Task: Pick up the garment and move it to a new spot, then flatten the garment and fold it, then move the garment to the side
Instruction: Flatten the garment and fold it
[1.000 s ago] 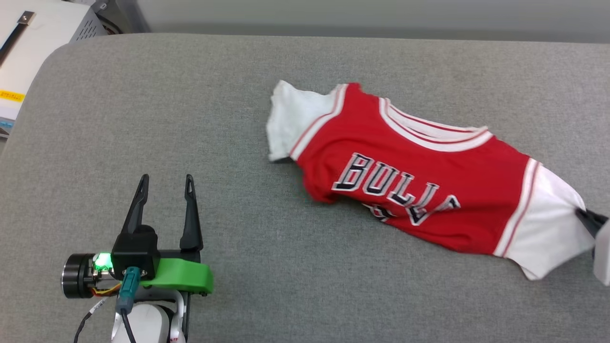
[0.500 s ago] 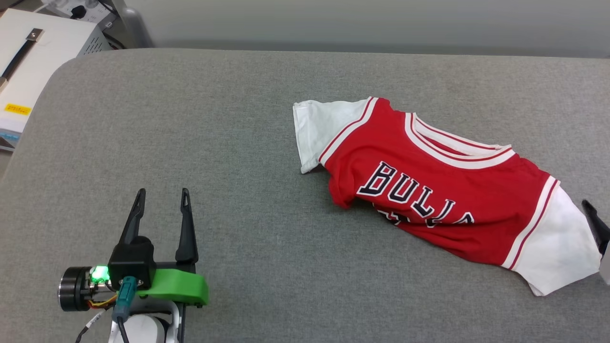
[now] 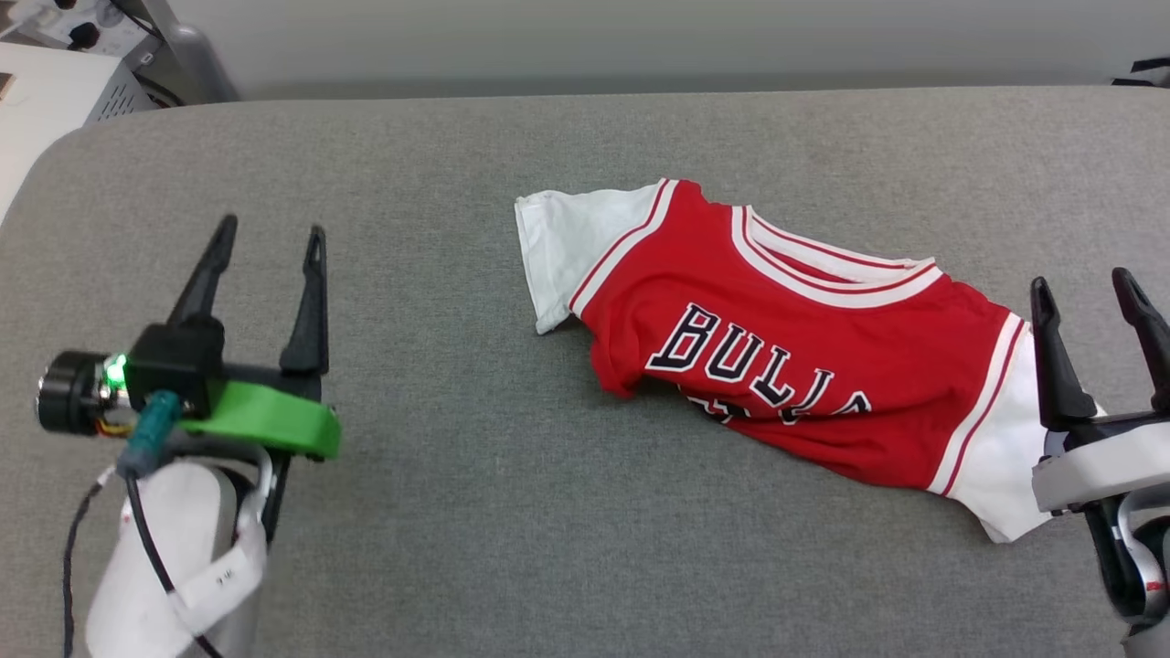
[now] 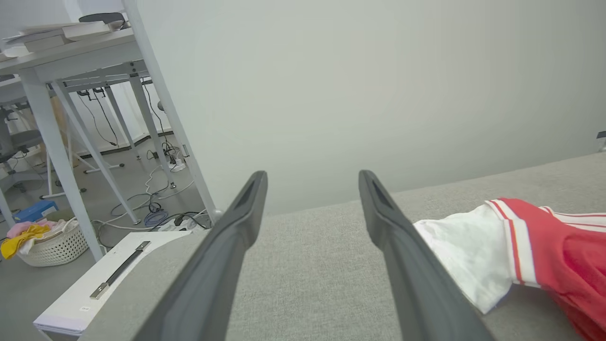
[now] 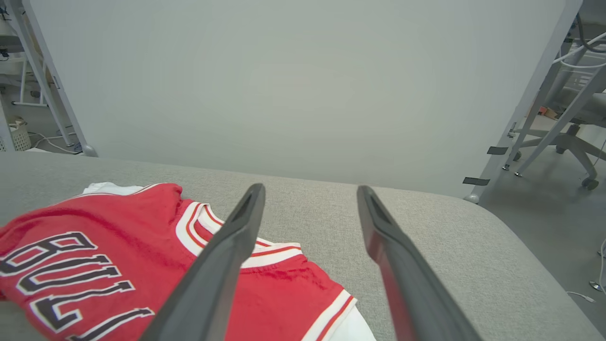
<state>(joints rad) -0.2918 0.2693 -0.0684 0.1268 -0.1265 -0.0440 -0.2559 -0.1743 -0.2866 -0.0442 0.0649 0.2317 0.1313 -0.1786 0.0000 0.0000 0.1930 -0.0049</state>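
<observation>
garment [image 3: 786,347] on padded surface [image 3: 475,512], left pincer [image 3: 272,227] well left, right pincer [image 3: 1079,281] just right

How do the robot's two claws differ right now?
The left gripper has a green mount and hovers over bare grey padding, well apart from the garment; the right gripper has a pale mount and stands at the garment's white sleeve. Both are open and empty.

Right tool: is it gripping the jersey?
No, the right tool stands open with its jaws apart and nothing between them, beside the white sleeve of the jersey.
</observation>
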